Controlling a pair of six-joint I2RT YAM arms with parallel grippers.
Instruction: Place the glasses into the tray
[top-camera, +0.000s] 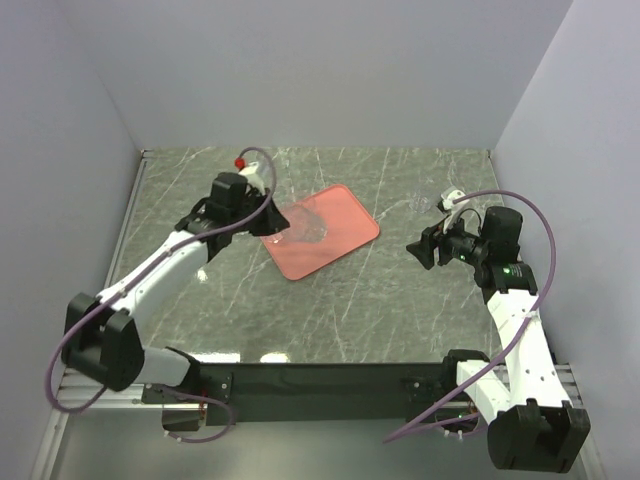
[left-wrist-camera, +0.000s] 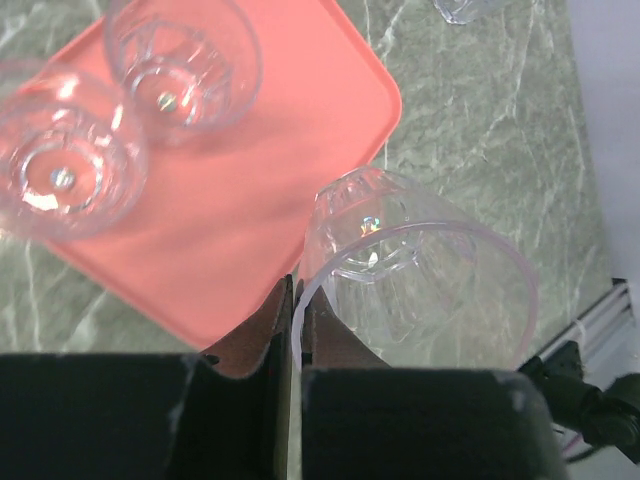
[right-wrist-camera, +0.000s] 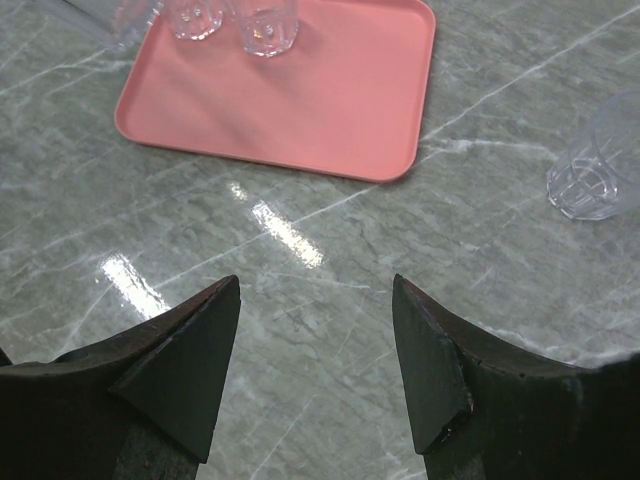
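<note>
**One glass in the left pincer, two on the tray**

We see a dark green marbled table (top-camera: 350, 310), glossy enough to throw back bright streaks of light. Plain pale walls (top-camera: 320, 70) close it in on three sides, and a black strip (top-camera: 330, 380) runs along the near edge where both arms are bolted. The tray (top-camera: 345, 225) lies slantwise near the table's middle. The left gripper (left-wrist-camera: 292, 300) is pinched together on the rim of one glass (left-wrist-camera: 420, 270), which hangs tilted over the tray's corner and the marble beside it. Two glasses (left-wrist-camera: 185, 60) stand upright and close together on the left arm's side of the tray. The right gripper (right-wrist-camera: 315, 290) hovers over the marble well apart from the tray, its jaws spread and holding nothing. Another glass (right-wrist-camera: 600, 160) stands on the table, off the tray, at the right of the right wrist view
</note>
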